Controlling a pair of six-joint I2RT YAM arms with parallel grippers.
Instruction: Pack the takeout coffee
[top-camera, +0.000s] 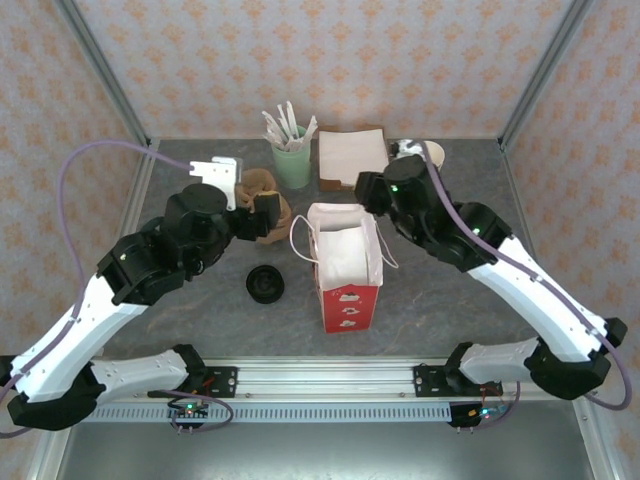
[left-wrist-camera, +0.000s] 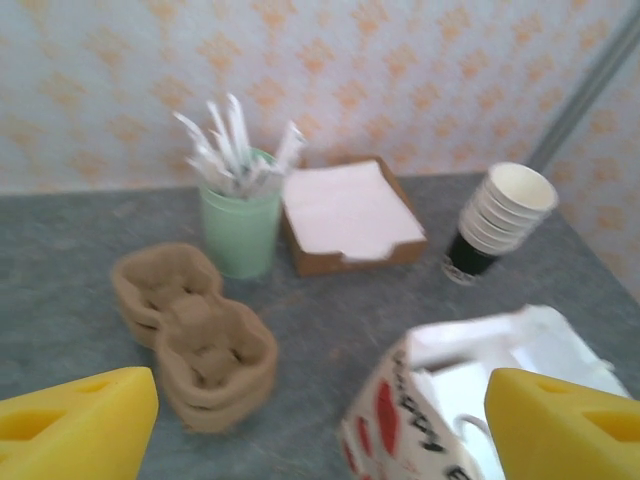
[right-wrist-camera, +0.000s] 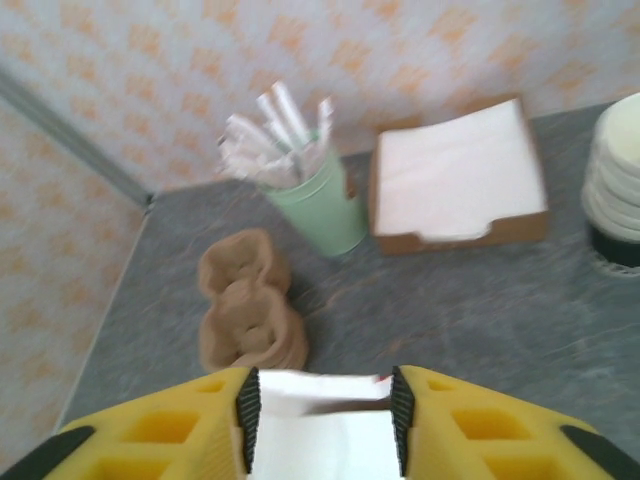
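The takeout coffee (top-camera: 265, 284) stands on the grey table left of the bag and shows from above as a round black lid. A red-and-white paper bag (top-camera: 345, 265) stands upright and open at the middle. My left gripper (top-camera: 262, 215) hovers by the brown cup carriers (top-camera: 268, 190), well behind the coffee. Its yellow fingers (left-wrist-camera: 80, 425) are spread wide with nothing between them. My right gripper (top-camera: 370, 190) hangs over the bag's far rim. Its pads (right-wrist-camera: 247, 405) stand apart above the bag's white mouth (right-wrist-camera: 320, 400), holding nothing.
At the back stand a mint-green cup of stirrers (top-camera: 292, 160), a brown box of napkins (top-camera: 350, 155) and a stack of nested cups (top-camera: 432, 152). The cup carriers (left-wrist-camera: 195, 330) lie left of the bag (left-wrist-camera: 430, 400). Metal frame posts and patterned walls enclose the table.
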